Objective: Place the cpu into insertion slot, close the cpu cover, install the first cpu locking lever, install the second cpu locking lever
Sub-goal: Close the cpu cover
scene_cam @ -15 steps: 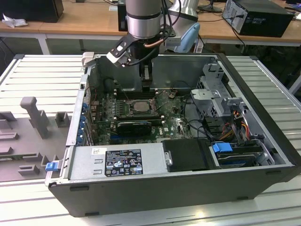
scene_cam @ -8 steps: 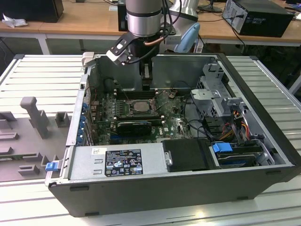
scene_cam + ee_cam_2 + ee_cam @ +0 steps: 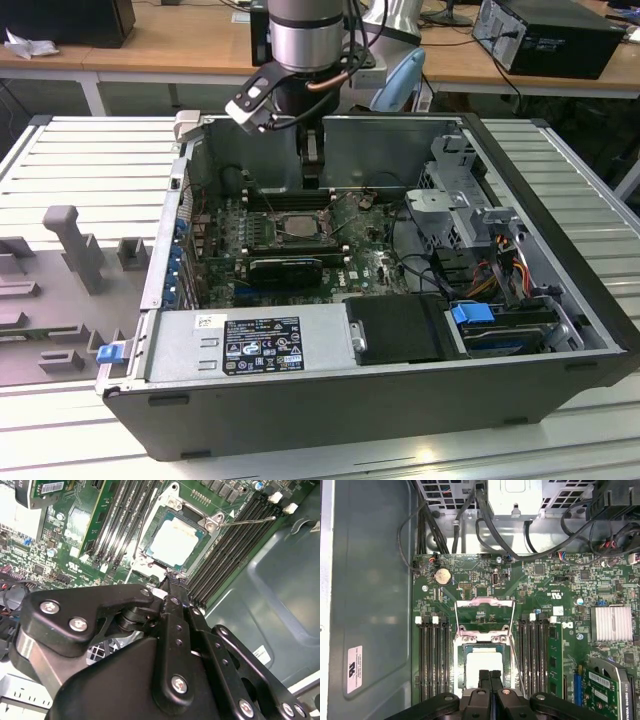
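Note:
The cpu lies in the insertion slot on the green motherboard, its pale square face up. The cpu cover appears as a silver frame raised open at the socket's far end. Two thin wire locking levers stand loose beside the socket, one pointing out over the memory slots and the other along the opposite side. My gripper hangs just over the cpu's edge, shut with nothing in it. In the exterior view the gripper reaches down inside the open computer case above the slot.
Long black memory slots flank the socket on both sides. An expansion card lies in front of it, and a power supply and drive cage fill the case. The steel case wall stands close by. Cables run beyond the board.

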Controlling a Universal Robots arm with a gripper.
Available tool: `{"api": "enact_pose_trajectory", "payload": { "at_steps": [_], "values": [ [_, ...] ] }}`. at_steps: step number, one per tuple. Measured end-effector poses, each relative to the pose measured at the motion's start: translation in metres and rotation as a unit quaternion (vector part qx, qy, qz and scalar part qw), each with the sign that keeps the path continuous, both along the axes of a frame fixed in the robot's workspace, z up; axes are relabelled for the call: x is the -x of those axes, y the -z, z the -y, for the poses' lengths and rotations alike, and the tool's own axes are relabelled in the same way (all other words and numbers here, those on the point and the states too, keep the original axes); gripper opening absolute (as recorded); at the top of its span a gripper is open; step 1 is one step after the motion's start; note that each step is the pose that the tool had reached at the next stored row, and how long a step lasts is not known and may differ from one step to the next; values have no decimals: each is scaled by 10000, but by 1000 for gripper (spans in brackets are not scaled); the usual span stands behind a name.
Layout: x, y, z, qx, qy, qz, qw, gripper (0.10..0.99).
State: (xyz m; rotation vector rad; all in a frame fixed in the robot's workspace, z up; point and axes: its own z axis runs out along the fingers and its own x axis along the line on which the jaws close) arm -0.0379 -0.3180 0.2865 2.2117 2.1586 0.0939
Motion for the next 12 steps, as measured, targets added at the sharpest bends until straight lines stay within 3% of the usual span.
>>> {"api": "enact_pose_trajectory", "payload": {
  "at_steps": [12],
  "values": [
    [-8,-79,0,0,35,-9,10000,106]
  ]
}}
